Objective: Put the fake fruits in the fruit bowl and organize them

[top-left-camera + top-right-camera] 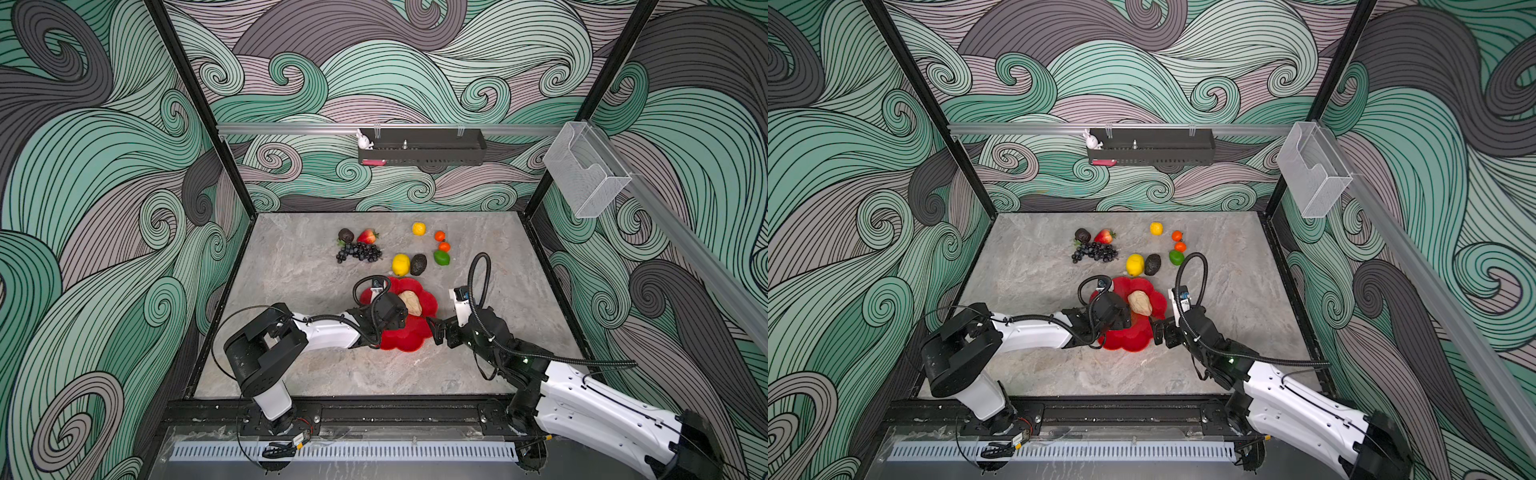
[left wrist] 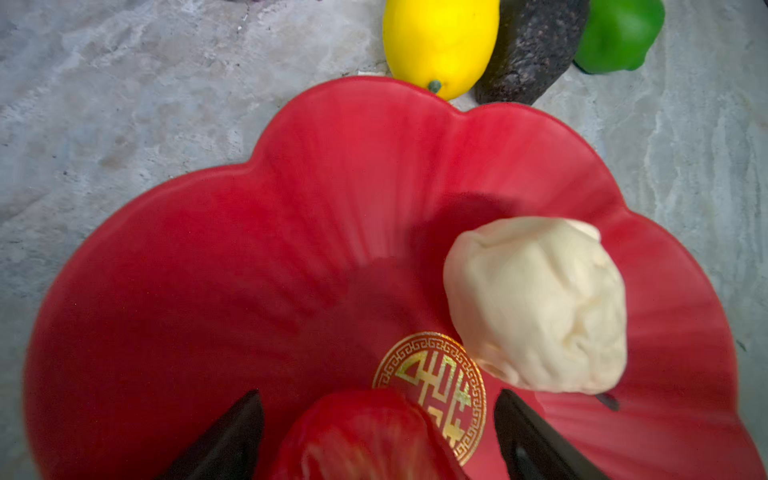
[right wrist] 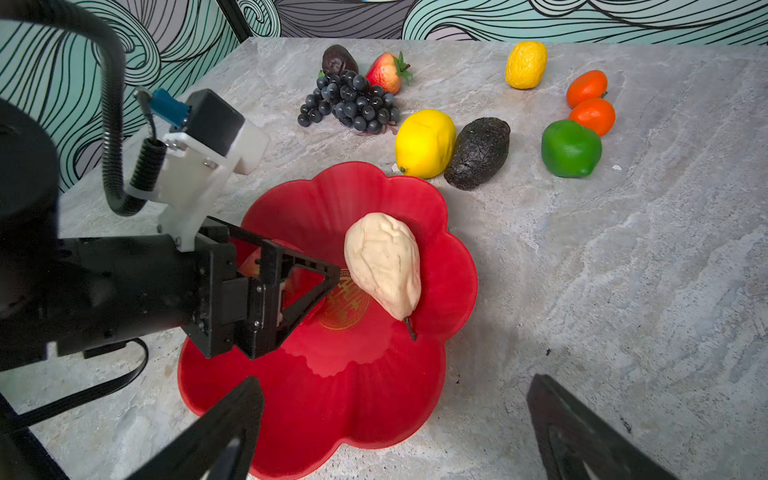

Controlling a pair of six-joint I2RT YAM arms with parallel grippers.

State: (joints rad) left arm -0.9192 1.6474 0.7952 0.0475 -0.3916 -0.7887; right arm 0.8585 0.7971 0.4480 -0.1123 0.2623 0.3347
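low in the centre of both top views sits the fruit bowl (image 1: 415,286), a glossy red dish with a petal rim, flat on the grey marbled table (image 1: 291,270). a beige pear (image 1: 411,302) lies on its side in the bowl's right half, and a red apple (image 2: 365,436) shows over the bowl's middle between the left fingers (image 2: 237,436), which stand spread with a gap on either side (so the apple looks let go, not pinched). the right fingers (image 3: 224,424) hang spread and empty just off the bowl's right rim. just above the bowl in the frame wait a large lemon (image 1: 401,264), an avocado (image 1: 418,264) and a lime (image 1: 441,257); two oranges (image 1: 444,247) and a small lemon (image 1: 419,228) lie farther up, and grapes (image 1: 359,252), a strawberry (image 1: 367,237) and a second avocado (image 1: 345,235) toward the upper left. these fruits are likely light, hollow and hard, with slick skins that may squirt out of a tight pinch; taking each across its middle seems safest, the grapes by the bulk of the cluster. the bowl could slide on the smooth table if nudged. patterned walls (image 1: 104,166) close the room on three sides.
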